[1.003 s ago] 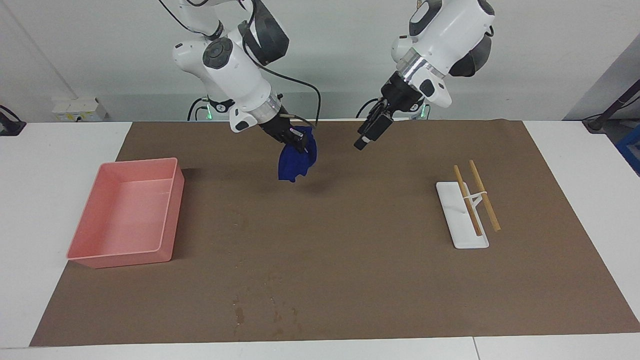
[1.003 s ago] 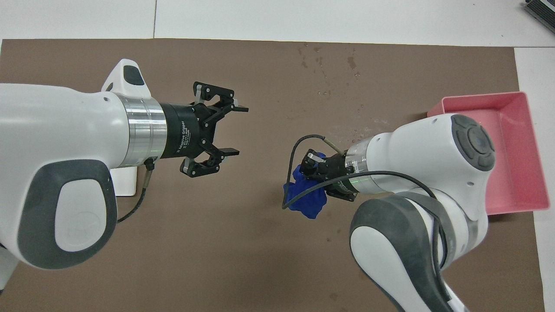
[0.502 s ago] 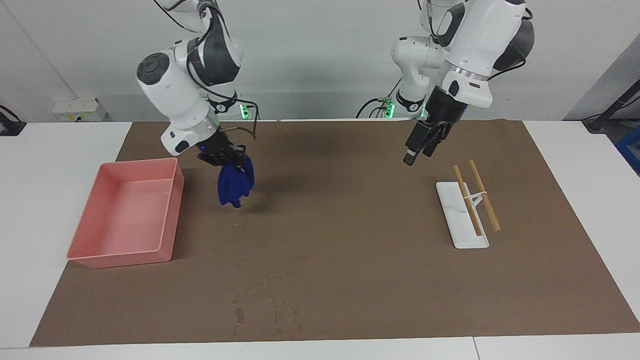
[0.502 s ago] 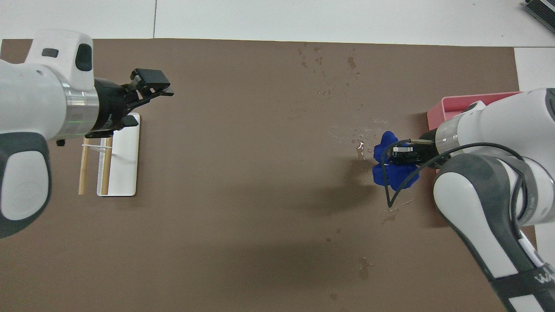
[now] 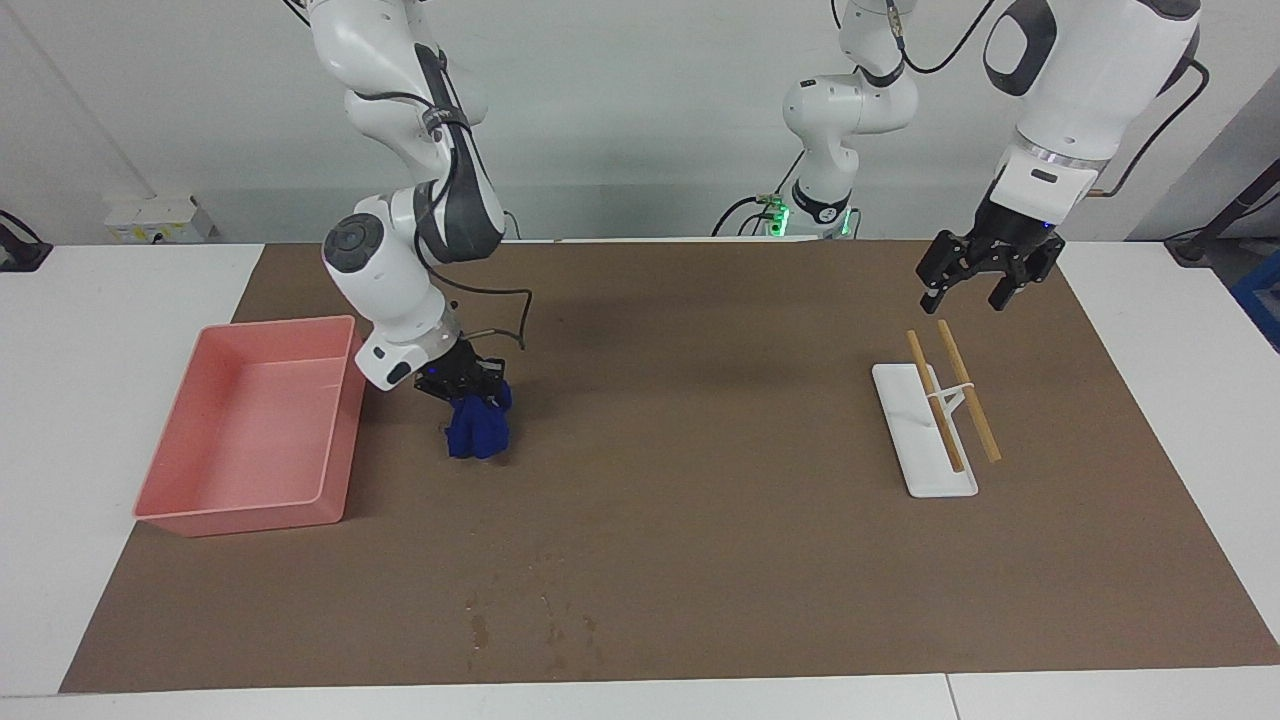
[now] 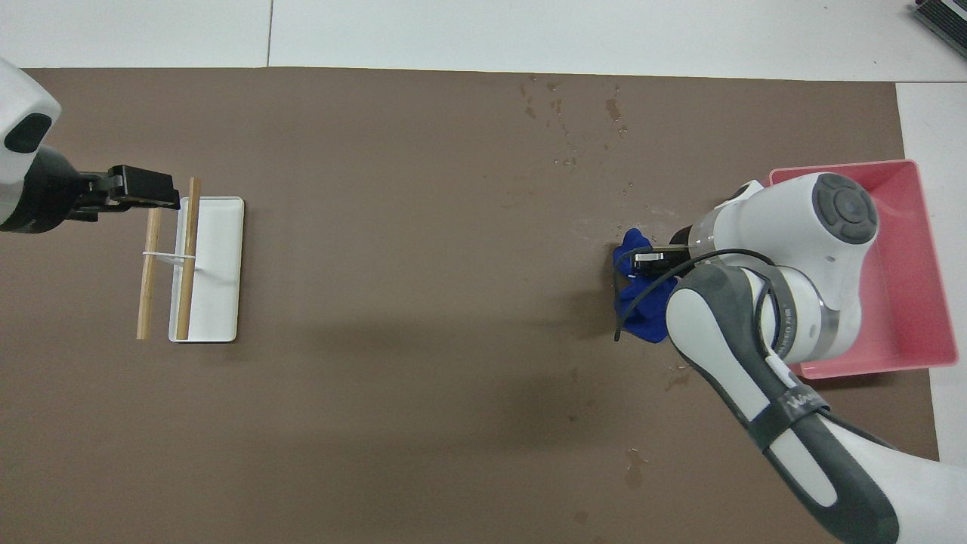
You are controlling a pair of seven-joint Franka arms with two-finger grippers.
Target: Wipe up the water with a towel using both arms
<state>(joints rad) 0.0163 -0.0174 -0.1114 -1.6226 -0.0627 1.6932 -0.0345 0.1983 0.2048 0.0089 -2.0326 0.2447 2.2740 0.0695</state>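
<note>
My right gripper (image 5: 472,393) is shut on a crumpled blue towel (image 5: 478,428). The towel hangs down and touches the brown mat (image 5: 700,450) beside the pink bin. In the overhead view the towel (image 6: 633,306) shows under the right gripper (image 6: 644,259), at the edge of the water (image 6: 593,224), a faint scatter of pale wet specks. My left gripper (image 5: 968,290) is open and empty. It hangs in the air over the mat by the end of the wooden sticks farther from the robots, and it also shows in the overhead view (image 6: 143,190).
A pink bin (image 5: 255,331) stands at the right arm's end, close to the towel. A white tray (image 5: 915,455) with two wooden sticks (image 5: 968,392) lies at the left arm's end. Darker blotchy stains (image 5: 545,625) mark the mat's edge farthest from the robots.
My right gripper has carried the towel toward the pink bin and lowered it onto the mat. My left gripper has swung out toward the left arm's end, by the wooden sticks.
</note>
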